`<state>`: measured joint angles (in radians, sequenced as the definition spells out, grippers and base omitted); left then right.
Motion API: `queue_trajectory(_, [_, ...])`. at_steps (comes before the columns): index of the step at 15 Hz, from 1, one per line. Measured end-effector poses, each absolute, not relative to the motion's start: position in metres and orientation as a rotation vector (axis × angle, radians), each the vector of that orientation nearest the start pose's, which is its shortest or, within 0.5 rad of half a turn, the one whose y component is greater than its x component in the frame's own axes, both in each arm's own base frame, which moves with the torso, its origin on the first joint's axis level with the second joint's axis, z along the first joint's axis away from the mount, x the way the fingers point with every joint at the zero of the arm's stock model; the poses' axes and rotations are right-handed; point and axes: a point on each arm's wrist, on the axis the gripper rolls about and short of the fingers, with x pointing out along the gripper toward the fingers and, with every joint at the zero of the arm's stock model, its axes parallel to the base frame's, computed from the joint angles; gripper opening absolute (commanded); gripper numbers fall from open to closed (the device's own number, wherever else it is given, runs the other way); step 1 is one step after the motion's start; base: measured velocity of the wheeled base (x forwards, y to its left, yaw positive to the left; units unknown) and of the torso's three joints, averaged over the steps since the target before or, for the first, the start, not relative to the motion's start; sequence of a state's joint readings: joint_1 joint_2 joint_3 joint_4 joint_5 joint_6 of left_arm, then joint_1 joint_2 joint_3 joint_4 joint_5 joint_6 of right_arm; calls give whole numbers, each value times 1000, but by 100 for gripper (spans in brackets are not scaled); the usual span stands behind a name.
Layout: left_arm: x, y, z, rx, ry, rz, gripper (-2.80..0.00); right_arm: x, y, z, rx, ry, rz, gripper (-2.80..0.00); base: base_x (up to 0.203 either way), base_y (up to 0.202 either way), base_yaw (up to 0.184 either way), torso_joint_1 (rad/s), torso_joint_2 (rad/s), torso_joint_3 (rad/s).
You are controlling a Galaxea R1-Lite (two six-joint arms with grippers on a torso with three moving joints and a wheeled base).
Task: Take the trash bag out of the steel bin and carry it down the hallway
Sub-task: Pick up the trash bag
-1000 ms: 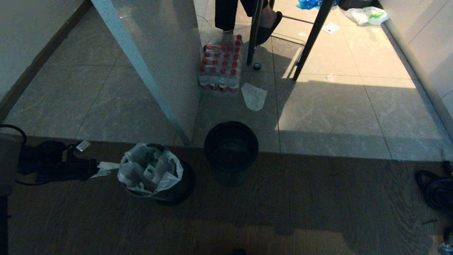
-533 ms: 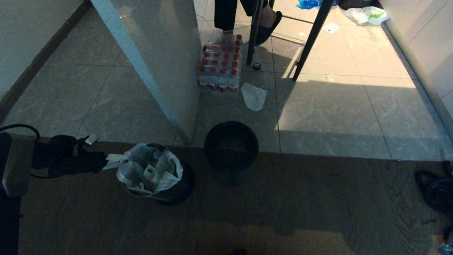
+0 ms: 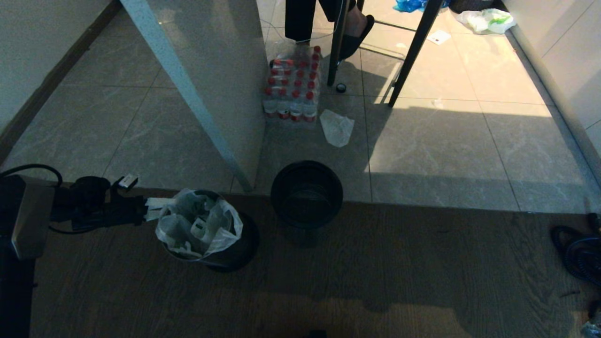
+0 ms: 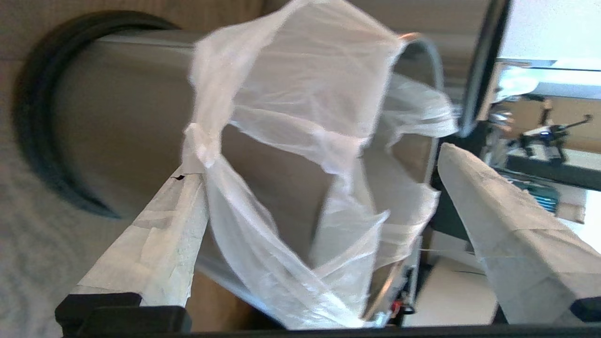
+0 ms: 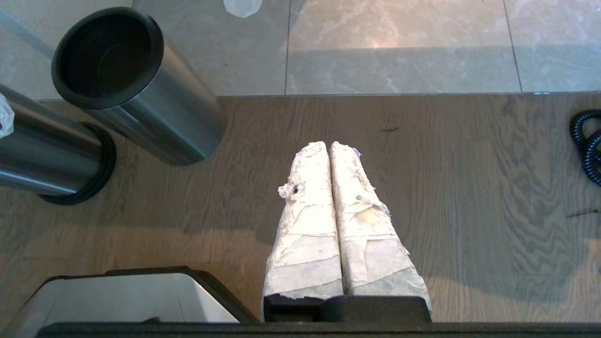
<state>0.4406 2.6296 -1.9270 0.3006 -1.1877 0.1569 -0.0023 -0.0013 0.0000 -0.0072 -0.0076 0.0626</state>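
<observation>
The steel bin point(image 3: 230, 256) stands on the wood floor, lined with the translucent white trash bag point(image 3: 199, 225), whose rim spills over its top. My left gripper point(image 3: 152, 207) reaches in level from the left, its taped fingertips at the bag's edge. In the left wrist view this gripper point(image 4: 317, 162) is open; a loop of the bag point(image 4: 300, 94) hangs between the fingers and brushes one fingertip point(image 4: 195, 173), with the bin's wall point(image 4: 122, 117) behind. My right gripper point(image 5: 329, 146) hangs shut and empty above the wood floor. The hallway tiles point(image 3: 446, 141) begin just past the bin.
A second dark-rimmed bin point(image 3: 306, 195) stands right of the steel one. Beyond are a glass partition point(image 3: 206, 84), a pack of red-capped bottles point(image 3: 293, 89), a plastic scrap point(image 3: 337, 127), chair legs and a person's foot point(image 3: 354, 33). A black hose point(image 3: 580, 253) lies far right.
My left arm has moved right toward the bin, bringing the fingertips from a short gap away up to the bag's edge. The bin, the bag and the right arm have stayed put.
</observation>
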Motion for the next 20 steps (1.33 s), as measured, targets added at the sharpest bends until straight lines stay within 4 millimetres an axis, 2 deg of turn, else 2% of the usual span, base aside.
queue_trajectory(4, [450, 191, 24, -636, 641, -745, 0, -23, 0, 76, 63, -9, -11, -280, 0, 0, 0, 0, 0, 0])
queue_trajectory(10, [441, 187, 54, -622, 628, -736, 0, -23, 0, 76, 63, -9, -10, -280, 0, 0, 0, 0, 0, 0])
queue_trajectory(14, [438, 181, 64, -616, 629, -742, 0, -23, 0, 76, 62, -9, -9, -280, 0, 0, 0, 0, 0, 0])
queue_trajectory(20, [430, 151, 75, -516, 659, -756, 0, -23, 0, 76, 62, -9, -10, -280, 0, 0, 0, 0, 0, 0])
